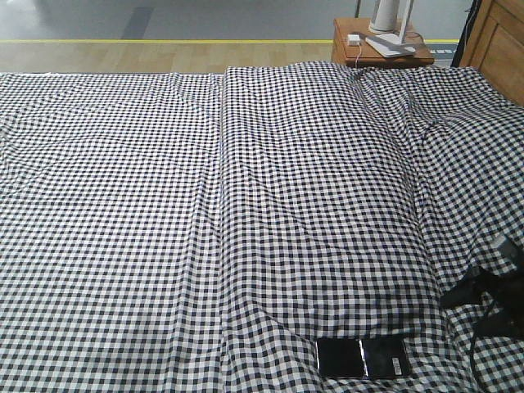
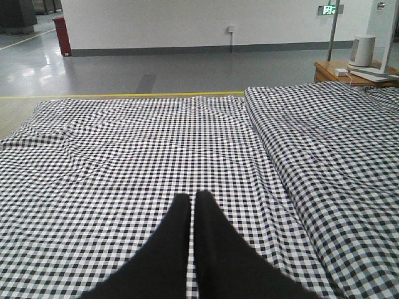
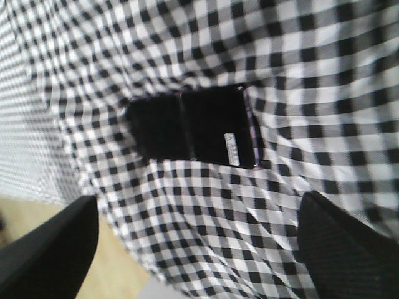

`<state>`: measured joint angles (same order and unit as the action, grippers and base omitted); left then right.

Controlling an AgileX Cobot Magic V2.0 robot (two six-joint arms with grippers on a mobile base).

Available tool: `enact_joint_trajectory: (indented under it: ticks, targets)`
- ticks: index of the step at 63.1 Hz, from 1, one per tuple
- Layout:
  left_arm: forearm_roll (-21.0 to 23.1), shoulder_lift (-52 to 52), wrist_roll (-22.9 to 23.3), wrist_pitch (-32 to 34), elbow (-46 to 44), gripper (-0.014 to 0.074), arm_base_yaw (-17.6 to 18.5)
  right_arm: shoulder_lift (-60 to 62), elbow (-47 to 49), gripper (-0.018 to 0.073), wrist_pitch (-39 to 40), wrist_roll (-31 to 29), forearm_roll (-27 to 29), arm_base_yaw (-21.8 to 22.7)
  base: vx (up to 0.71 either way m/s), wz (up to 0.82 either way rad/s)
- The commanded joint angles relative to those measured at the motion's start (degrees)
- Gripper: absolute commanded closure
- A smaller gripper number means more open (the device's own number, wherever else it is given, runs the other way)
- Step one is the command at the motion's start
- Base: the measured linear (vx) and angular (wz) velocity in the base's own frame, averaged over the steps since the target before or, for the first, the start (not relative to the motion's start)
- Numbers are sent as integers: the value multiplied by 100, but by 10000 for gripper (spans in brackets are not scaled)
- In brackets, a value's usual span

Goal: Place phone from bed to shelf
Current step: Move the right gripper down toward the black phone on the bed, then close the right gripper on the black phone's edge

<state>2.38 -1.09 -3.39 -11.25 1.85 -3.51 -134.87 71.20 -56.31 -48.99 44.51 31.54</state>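
Right pincer (image 3: 198, 208) released, 2 fingers spread wide, poised over phone (image 3: 193, 128), not touching. Phone flat on bed (image 1: 123, 213), near bed edge, just below raised hump in cover, white sticker up. Left pincer (image 2: 192, 202) clenched on nothing, fingers together, above checked fabric.

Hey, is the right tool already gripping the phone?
No, in the right wrist view the phone lies flat on the bed, and the right tool is open and apart from it.
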Motion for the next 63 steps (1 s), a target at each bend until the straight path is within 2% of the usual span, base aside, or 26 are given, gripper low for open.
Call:
enact_joint_trajectory:
  ticks: [1, 15, 47, 63]
  targets:
    - [53, -48, 0, 399, 41, 595, -2, -160, 381, -40, -766, -292, 245, 34, 0, 0]
    - [53, -48, 0, 399, 41, 595, -2, -1041, 823, -35, -1112, -749, 594, 34, 0, 0]
    - [53, -48, 0, 399, 41, 595, -2, -2073, 894, -35, -1161, -2238, 1689, 34, 0, 0]
    - [53, -48, 0, 399, 41, 595, -2, -2502, 1209, -35, -1204, -2192, 1784, 34, 0, 0]
